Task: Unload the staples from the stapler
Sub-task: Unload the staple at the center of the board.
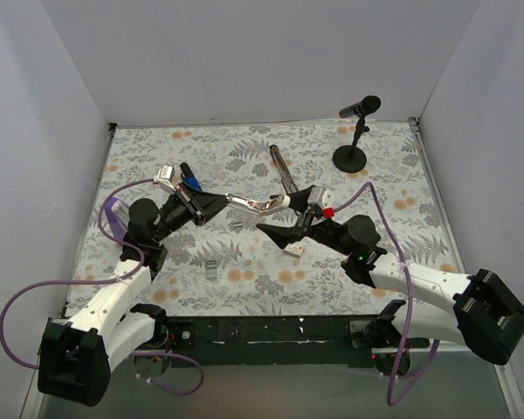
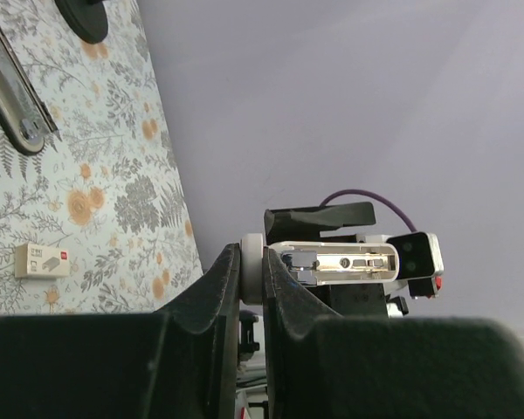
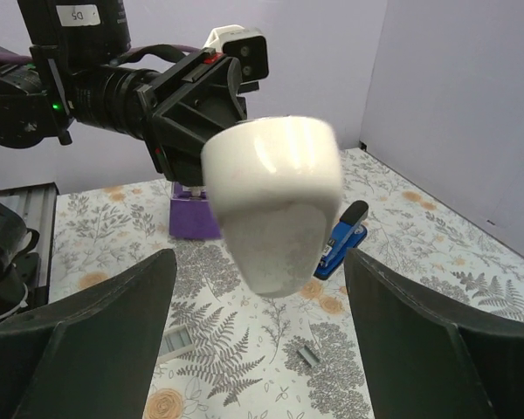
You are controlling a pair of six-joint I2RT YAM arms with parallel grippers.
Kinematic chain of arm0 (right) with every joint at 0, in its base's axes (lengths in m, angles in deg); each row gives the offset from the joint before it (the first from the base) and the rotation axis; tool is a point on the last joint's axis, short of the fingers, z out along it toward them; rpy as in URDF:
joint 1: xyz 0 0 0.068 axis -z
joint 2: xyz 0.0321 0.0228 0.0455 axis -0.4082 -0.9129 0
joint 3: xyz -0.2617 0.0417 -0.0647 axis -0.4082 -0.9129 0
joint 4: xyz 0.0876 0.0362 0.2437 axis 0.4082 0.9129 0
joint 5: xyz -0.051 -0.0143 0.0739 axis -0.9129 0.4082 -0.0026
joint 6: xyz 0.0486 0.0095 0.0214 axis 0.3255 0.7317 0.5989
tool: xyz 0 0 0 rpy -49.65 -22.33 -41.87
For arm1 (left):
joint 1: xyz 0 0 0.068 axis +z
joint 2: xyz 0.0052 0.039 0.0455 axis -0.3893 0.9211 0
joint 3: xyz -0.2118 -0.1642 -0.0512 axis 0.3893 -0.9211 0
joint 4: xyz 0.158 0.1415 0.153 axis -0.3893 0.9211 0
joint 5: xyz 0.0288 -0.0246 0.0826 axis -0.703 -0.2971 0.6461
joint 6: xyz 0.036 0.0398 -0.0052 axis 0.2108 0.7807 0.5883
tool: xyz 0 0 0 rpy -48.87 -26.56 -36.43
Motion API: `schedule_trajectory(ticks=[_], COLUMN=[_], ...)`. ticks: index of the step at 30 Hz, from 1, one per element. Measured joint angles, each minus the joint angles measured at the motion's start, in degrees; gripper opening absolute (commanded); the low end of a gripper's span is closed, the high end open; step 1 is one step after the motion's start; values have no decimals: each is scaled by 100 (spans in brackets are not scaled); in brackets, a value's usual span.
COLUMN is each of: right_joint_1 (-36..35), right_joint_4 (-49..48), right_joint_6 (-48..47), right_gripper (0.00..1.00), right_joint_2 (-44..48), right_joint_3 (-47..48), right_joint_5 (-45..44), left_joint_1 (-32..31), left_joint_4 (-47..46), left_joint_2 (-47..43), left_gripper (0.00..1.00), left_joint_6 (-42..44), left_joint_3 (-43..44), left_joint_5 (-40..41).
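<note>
My left gripper (image 1: 220, 201) (image 2: 249, 262) is shut on the end of a slim white stapler arm with a silvery metal channel (image 1: 258, 202) (image 2: 332, 262) and holds it level above the table. My right gripper (image 1: 278, 211) (image 3: 260, 257) is open, its jaws on either side of the arm's far end (image 3: 271, 183) without touching it. A small grey block of staples (image 3: 308, 353) (image 1: 236, 225) lies on the cloth below. A wider strip of staples (image 3: 175, 340) (image 1: 211, 269) lies nearer the front. A blue-and-black stapler (image 3: 341, 240) (image 1: 189, 182) lies on the table behind my left gripper.
A long dark strip with a silvery middle (image 1: 282, 170) (image 2: 9, 87) lies at the back centre. A purple block (image 3: 192, 218) (image 1: 113, 212) stands at the left. A small white box (image 1: 294, 250) (image 2: 42, 260) lies under my right gripper. A microphone stand (image 1: 354, 131) stands back right.
</note>
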Motion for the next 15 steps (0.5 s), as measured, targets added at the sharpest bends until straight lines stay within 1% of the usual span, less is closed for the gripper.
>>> schedule_trajectory(ticks=[3, 7, 15], right_joint_1=[0, 2, 0], right_joint_4=[-107, -343, -603], right_joint_6=[-136, -415, -918], right_gripper=[86, 82, 75], right_joint_2=[0, -20, -293], right_joint_3=[0, 0, 4], right_joint_5=[-44, -39, 358], left_joint_1=[-28, -31, -31], left_joint_4=[7, 2, -7], left_joint_2=[-33, -70, -70], left_gripper=[0, 0, 0], left_joint_6=[4, 2, 2], left_joint_3=[0, 0, 0], left_joint_5=[-136, -234, -345])
